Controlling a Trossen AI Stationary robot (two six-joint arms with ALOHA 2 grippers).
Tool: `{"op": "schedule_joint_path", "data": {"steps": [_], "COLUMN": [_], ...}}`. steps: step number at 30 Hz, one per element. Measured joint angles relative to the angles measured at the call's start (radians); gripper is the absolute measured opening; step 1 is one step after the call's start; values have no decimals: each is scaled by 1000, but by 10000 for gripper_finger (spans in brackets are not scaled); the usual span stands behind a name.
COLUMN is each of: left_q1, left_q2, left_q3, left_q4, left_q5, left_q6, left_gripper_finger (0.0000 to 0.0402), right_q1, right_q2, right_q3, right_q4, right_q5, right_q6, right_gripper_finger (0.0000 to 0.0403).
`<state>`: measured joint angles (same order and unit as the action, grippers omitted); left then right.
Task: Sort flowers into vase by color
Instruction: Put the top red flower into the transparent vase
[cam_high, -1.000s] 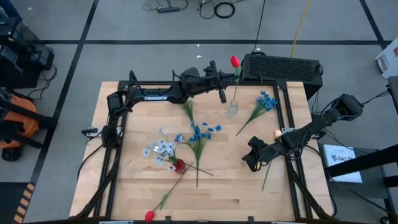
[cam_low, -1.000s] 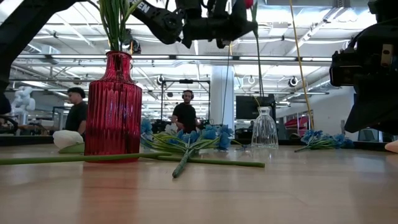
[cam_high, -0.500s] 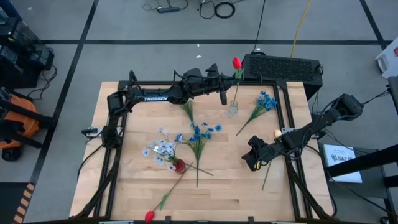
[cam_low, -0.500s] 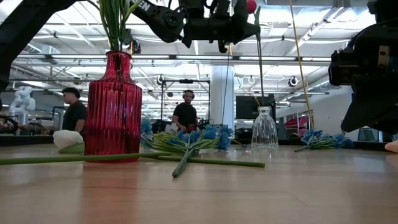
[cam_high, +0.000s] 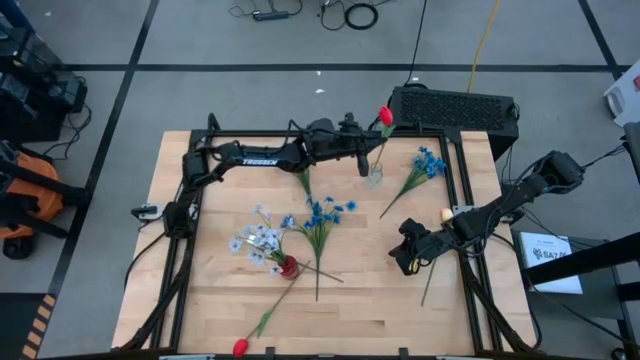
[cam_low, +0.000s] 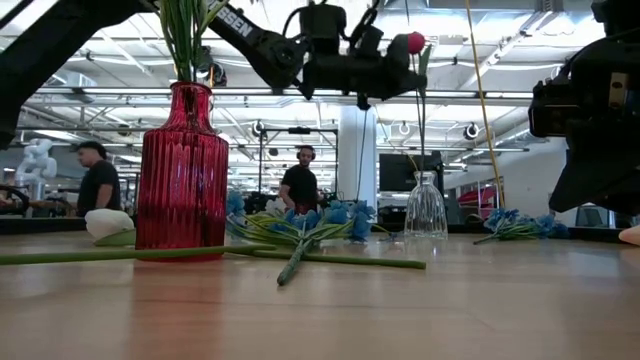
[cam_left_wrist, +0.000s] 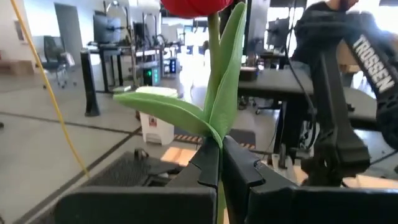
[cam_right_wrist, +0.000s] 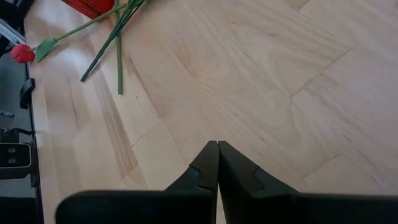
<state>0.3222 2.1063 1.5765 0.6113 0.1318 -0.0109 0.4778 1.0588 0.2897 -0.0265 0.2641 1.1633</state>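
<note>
"TROSSEN" reads in white along the left arm (cam_high: 255, 157), and again down an arm section in the left wrist view. The left gripper (cam_high: 366, 150) hovers near the bench's (cam_high: 350, 310) far edge, pinching a red tulip (cam_high: 385, 116) by its stem; in the left wrist view the fingers (cam_left_wrist: 208, 163) are pressed on the stem just under its green leaves. The tulip stands nearly upright, bud up, its stem running down toward the clear vase (cam_high: 374, 178) just below it. A red vase (cam_high: 288, 266) stands left of centre nearer the front edge, holding pale blue-white flowers (cam_high: 255, 240) that lean toward the left edge. Beside it lie bright blue flowers (cam_high: 322, 212), heads toward the far edge and stems toward the front. Another blue bunch (cam_high: 430, 163) lies near the far right corner, heads toward that corner. A second red tulip (cam_high: 240, 346) lies at the front edge, bud outward, stem slanting back toward the red vase. A white-yellow bloom (cam_high: 447, 214) lies near the right edge. The right gripper (cam_high: 401, 262) hangs over the right half of the bench, fingers (cam_right_wrist: 208, 163) pressed together on nothing.
</note>
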Motion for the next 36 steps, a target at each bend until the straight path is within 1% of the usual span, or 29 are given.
{"op": "schedule_joint_path", "data": {"steps": [7,36], "left_q1": [3,3], "left_q2": [23,18], "left_q3": [0,2], "left_q4": [-4,38], "left_q5": [-8,-9], "left_q6": [18,17], "left_gripper_finger": [6,6], "right_q1": [0,0], "right_q2": [0,0], "right_q3": [0,0], "right_q4": [1,1], "right_q5": [-4,-5], "right_q6": [0,-1], "right_gripper_finger": [0,0]}}
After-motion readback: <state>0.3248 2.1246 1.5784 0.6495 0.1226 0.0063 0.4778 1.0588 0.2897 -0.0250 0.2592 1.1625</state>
